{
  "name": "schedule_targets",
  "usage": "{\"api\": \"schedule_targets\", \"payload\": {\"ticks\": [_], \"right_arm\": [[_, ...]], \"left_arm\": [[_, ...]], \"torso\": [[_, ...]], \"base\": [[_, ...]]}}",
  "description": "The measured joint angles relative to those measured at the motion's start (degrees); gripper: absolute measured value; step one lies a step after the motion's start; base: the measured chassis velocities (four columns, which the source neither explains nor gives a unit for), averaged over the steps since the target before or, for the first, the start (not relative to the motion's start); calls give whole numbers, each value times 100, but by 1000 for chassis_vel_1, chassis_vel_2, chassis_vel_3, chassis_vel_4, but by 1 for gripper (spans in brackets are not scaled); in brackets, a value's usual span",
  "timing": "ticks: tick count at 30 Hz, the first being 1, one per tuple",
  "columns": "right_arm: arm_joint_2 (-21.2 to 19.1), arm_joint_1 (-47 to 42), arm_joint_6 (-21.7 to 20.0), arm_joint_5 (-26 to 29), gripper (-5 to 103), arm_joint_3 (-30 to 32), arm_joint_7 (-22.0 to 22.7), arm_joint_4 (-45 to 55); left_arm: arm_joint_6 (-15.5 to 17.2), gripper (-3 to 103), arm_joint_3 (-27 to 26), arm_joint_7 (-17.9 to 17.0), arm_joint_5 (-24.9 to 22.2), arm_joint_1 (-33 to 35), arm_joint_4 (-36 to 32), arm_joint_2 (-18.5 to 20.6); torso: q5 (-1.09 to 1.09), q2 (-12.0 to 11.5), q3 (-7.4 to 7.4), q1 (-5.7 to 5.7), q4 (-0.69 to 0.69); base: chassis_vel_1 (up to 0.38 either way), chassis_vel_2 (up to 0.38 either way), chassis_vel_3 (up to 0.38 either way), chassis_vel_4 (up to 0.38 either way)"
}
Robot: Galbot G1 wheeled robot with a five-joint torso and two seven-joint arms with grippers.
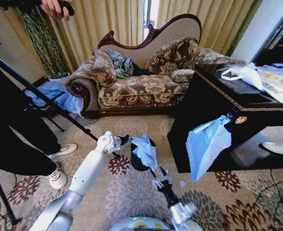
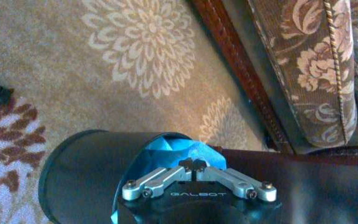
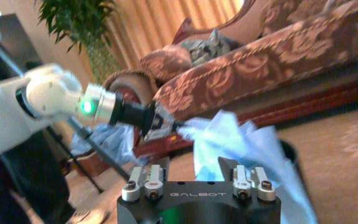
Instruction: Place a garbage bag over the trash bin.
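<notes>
Head view shows the garbage bag [image 1: 145, 150] as a bunched strip of pale blue film hanging just above the trash bin [image 1: 137, 162], which stands on the patterned carpet [image 1: 131, 197] in front of the sofa [image 1: 141, 77]. The bag's long axis slants from the left gripper [image 1: 128, 139], at its upper end, down toward the right gripper [image 1: 157, 182], at its lower end near the robot. In the left wrist view the left gripper [image 2: 193, 164] has its fingertips pressed together on a fold of the blue film, directly over the bin's open mouth [image 2: 98, 163], the rim curving just beneath. In the right wrist view the right gripper [image 3: 191, 173] has its fingers spread, the film [image 3: 241, 144] billowing just ahead of them and partly between them; I judge it not clamped. The bag's mouth looks collapsed, not draped around the rim, so nothing is lined yet. The left arm is the nearer to the bin's opening; the bag would need spreading wider than the rim before it could drop over it.
</notes>
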Motion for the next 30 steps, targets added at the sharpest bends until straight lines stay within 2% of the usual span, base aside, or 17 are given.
{"api": "schedule_targets", "payload": {"ticks": [3, 5, 6, 9, 12, 20, 30], "right_arm": [[-8, 438, -87, -100, 36, -302, 247, -360], [-9, 569, -126, -111, 36, -382, 343, -447], [-14, 778, -175, -115, 25, -509, 479, -558], [-33, 1006, -250, -116, 20, -625, 630, -656], [-161, 1373, -410, -81, 4, -740, 853, -771], [-486, 1784, -537, 34, 0, -850, 962, -886], [-473, 2394, -434, -34, 0, -1088, 890, -1575]], "left_arm": [[3, 0, 33, -53, -77, 16, -147, 96], [6, 0, 35, -70, -97, 37, -202, 136], [6, 0, 28, -96, -129, 74, -287, 197], [7, 0, 12, -115, -180, 113, -397, 281], [8, 0, -1, -132, -254, 142, -522, 366], [28, 0, 0, -141, -325, 135, -619, 398], [67, 0, 32, -141, -377, 106, -647, 437]], "torso": [[-5, 0, 0, 0, -1], [-4, 0, 0, 0, -1], [0, 0, 0, 0, -1], [4, 0, 0, 0, 0], [3, 0, 0, 0, 0], [1, 0, 0, 0, -1], [1, 0, 0, 0, 0]], "base": [[0, 0, 0, 0], [0, 0, 0, 0], [0, 0, 0, 0], [0, 0, 0, 0], [0, 0, 0, 0], [0, 0, 0, 0], [0, 0, 0, 0]]}}
